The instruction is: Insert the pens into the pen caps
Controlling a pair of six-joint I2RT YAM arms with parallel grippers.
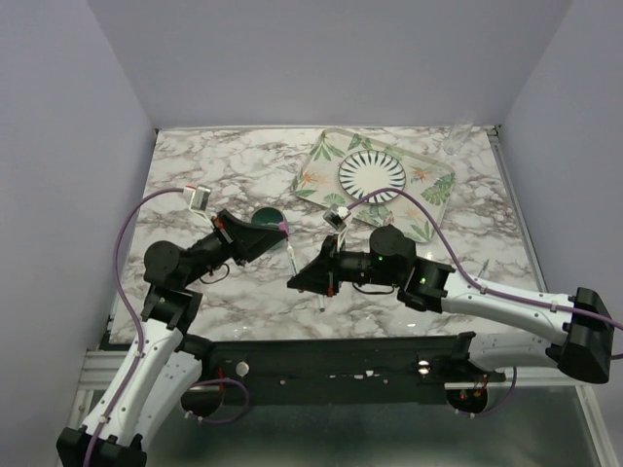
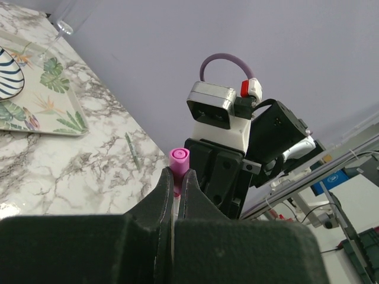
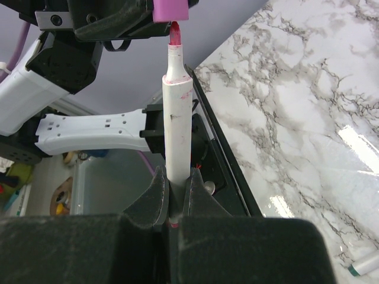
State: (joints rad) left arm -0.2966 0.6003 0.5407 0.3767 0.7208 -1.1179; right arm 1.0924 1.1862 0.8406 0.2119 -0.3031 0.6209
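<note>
My left gripper (image 1: 279, 232) (image 2: 179, 174) is shut on the pink-purple pen cap (image 2: 179, 158) (image 3: 170, 8), which sticks out past its fingertips. My right gripper (image 1: 297, 279) (image 3: 176, 177) is shut on a white pen (image 3: 177, 118) (image 1: 292, 258) and holds it pointing at the cap. The pen's red tip (image 3: 174, 32) sits right at the cap's mouth, with the body outside. Both grippers meet above the table in front of the green cup (image 1: 265, 218). A second white pen with a green end (image 3: 362, 266) (image 1: 322, 303) lies on the marble near my right gripper. The green cap does not show.
A leaf-patterned tray (image 1: 321, 156) with a striped plate (image 1: 373, 175) stands at the back right, and a clear glass (image 1: 458, 136) stands behind it. A thin greenish stick (image 2: 132, 151) (image 1: 484, 267) lies on the marble at the right.
</note>
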